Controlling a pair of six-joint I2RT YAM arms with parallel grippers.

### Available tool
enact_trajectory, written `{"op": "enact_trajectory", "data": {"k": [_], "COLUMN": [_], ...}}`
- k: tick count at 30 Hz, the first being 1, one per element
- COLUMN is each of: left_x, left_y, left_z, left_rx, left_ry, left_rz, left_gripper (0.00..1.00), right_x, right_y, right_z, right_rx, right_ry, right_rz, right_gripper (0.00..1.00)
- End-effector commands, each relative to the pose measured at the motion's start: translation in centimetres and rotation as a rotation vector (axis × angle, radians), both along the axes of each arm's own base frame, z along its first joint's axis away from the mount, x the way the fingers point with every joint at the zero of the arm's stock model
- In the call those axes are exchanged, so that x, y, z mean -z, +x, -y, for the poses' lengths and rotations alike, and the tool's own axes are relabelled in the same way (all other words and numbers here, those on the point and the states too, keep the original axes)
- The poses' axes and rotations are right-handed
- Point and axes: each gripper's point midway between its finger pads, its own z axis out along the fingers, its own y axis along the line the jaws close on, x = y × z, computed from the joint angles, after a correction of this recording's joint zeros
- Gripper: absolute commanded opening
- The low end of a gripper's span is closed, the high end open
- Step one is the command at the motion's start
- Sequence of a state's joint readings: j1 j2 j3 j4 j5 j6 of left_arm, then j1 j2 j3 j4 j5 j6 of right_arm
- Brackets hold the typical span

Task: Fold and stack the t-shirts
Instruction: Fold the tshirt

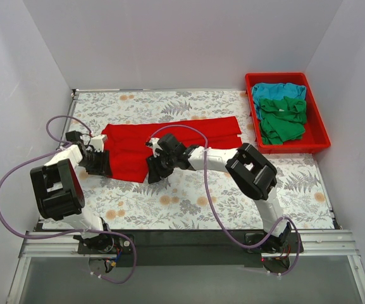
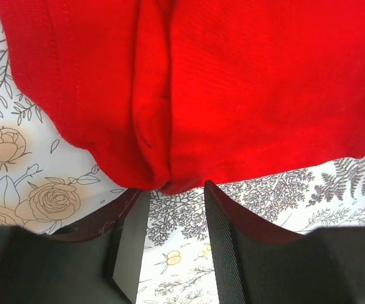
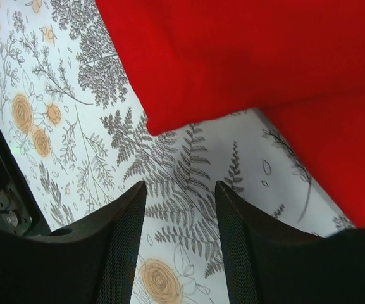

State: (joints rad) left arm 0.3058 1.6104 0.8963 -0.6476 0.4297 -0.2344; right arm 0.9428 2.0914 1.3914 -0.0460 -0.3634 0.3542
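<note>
Pincer check first: left pincer (image 2: pixel 176 209) spread apart, nothing clamped; right pincer (image 3: pixel 179 196) same deal, gaping over bare floral table (image 3: pixel 74 82). Red t-shirt (image 1: pixel 188 136) laid lengthwise across the middle of the table, apparently doubled over in places. Looks like thin, light, floppy cloth, so zero chance of keeping its shape once lifted, and probably bunches and drags rather than sliding neatly. Would pinch right at the hem or a corner, through every layer there, not mid-panel. From the left wrist: puckered fold of the hem just ahead of the fingertips, lined up with the gap, nearly touching. From the right wrist: rounded corner of the shirt just ahead, near but apart. Green t-shirt (image 1: pixel 283 123) and turquoise t-shirt (image 1: pixel 277 90) crumpled together in the red plastic tray (image 1: pixel 320 136), far right, well apart from both arms, green on the near side.
</note>
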Motion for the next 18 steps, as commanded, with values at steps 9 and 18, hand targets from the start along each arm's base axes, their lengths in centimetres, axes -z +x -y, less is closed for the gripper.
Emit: {"op": "enact_trajectory", "data": {"k": [9, 18], "left_x": [1.1, 1.0], "left_y": [-1.3, -1.5], "left_z": [0.4, 0.9], "left_rx": [0.055, 0.062], "left_ry": [0.001, -0.025], "left_rz": [0.016, 0.011], "left_gripper": [0.29, 0.22], "right_x": [1.7, 3.8], "right_y": [-0.6, -1.4], "right_z": [-3.7, -3.8], "right_rx": [0.058, 0.092], "right_ry": [0.007, -0.033], "right_rz": [-0.007, -0.056], "right_gripper": [0.56, 0.56]}}
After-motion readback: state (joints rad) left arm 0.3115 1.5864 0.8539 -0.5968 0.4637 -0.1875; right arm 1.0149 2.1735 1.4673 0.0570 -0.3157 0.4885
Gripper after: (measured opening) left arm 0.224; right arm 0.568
